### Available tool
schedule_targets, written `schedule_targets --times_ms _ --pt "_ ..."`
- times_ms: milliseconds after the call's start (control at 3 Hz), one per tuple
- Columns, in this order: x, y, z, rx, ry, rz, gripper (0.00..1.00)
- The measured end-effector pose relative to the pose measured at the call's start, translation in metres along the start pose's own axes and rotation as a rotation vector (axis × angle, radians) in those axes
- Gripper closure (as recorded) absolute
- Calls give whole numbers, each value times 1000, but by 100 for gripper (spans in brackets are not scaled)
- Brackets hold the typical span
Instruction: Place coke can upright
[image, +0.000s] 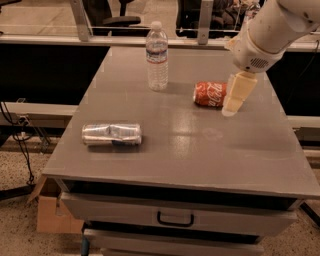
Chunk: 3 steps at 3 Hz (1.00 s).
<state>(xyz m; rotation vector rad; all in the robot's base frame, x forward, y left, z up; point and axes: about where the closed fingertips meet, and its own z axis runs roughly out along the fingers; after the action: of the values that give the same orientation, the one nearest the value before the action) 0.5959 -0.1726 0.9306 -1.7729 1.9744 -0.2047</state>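
The red coke can lies on its side on the grey table, right of centre toward the back, its silver top pointing left. My gripper hangs from the white arm at the upper right, right beside the can's right end and partly in front of it, its cream fingers pointing down at the tabletop.
A clear water bottle stands upright at the back centre. A silver crinkled can lies on its side at the front left. A drawer with a handle sits under the tabletop. A cardboard box is on the floor at left.
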Motion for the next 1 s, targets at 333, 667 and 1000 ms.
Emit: schedule_targets --times_ms 333,667,1000 --pt "-4 -8 18 3 0 9 0" --pt "-8 -14 38 -11 -9 8 0" --pt "-13 -18 58 -35 -21 1 0"
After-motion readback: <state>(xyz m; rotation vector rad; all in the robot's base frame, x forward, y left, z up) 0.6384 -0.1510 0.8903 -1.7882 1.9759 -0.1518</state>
